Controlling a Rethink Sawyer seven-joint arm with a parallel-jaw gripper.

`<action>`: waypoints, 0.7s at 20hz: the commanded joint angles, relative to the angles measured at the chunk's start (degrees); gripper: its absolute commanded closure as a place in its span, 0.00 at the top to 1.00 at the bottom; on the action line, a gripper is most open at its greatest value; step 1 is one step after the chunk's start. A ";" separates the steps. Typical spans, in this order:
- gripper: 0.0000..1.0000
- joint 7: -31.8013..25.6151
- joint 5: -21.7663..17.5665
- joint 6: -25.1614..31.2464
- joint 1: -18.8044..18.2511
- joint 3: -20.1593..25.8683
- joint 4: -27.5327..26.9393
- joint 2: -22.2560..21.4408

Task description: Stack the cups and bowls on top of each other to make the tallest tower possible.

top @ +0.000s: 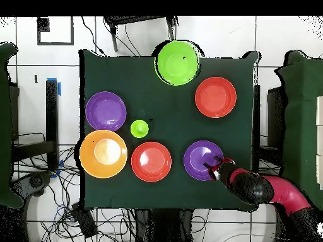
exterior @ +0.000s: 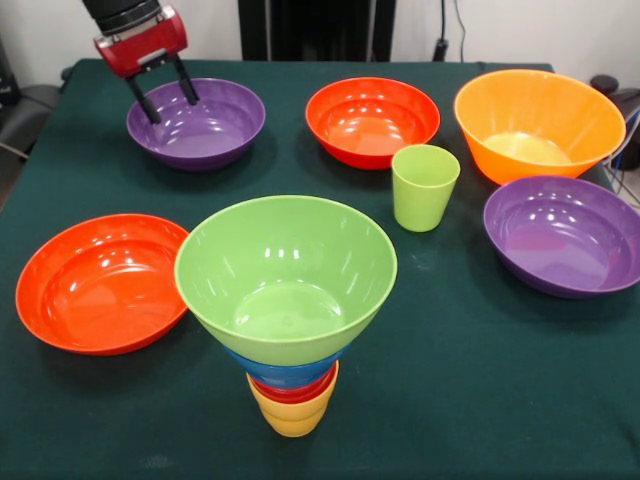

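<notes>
I see the end effector (exterior: 167, 103) open and empty, its fingers over the far-left glossy purple plastic bowl (exterior: 197, 124) rim.

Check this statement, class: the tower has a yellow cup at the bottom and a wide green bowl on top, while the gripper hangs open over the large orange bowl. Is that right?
Not quite. The tower is as described: yellow cup lowest, wide green bowl on top. But the open gripper hangs at the rim of a purple bowl, not the large orange bowl. The front view shows this.
</notes>
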 commanded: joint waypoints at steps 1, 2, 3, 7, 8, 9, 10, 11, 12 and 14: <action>1.00 -5.90 -2.73 2.72 2.92 -3.51 -4.82 -0.85; 1.00 -6.05 -2.64 3.00 2.96 -3.43 -4.86 -1.11; 1.00 -6.18 -2.54 3.26 3.03 -3.35 -4.99 -1.34; 1.00 -7.22 -2.31 3.85 2.87 -3.03 -5.75 -1.37; 1.00 -7.77 -2.23 3.94 2.58 -2.90 -6.00 -1.06; 1.00 -8.22 -2.02 4.30 2.44 -2.86 -6.27 -0.78; 1.00 -8.48 -1.81 4.65 2.32 -2.87 -6.42 -0.68; 1.00 -8.48 -1.67 4.98 2.35 -2.96 -6.49 -0.88; 1.00 -8.48 -1.80 4.77 2.17 -2.86 -6.28 -1.30; 1.00 -8.28 -1.79 4.74 2.26 -2.68 -6.08 -2.05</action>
